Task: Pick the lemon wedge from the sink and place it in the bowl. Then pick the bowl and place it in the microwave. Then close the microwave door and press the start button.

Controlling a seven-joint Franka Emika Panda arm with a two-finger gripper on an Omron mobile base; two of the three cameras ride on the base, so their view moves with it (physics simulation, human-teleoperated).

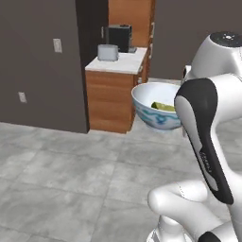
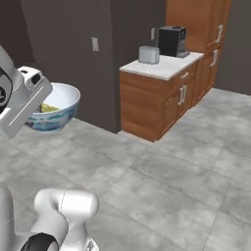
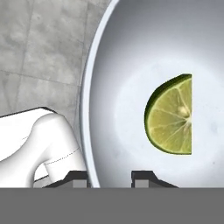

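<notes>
I have the bowl (image 1: 156, 109) up in the air over the floor, the gripper (image 3: 110, 177) partly closed with one finger (image 3: 144, 176) inside the rim at 6 o'clock and the other outside. It is stiff, glazed porcelain, likely slippery and breakable, so I judge this rim pinch marginal. The lemon wedge (image 3: 171, 114) lies loose inside, toward 3 o'clock.

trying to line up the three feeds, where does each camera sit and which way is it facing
Left base view: behind the arm's left, facing forward over grey floor to a wooden cabinet; white arm at right carrying the bowl.
Right base view: behind the arm's right, facing the same cabinet; arm at left.
Hand view: on the hand, looking into the bowl at the lemon wedge; gripper jaws straddle the rim.
Shared: bowl and wedge in all; toaster in both base views.
</notes>
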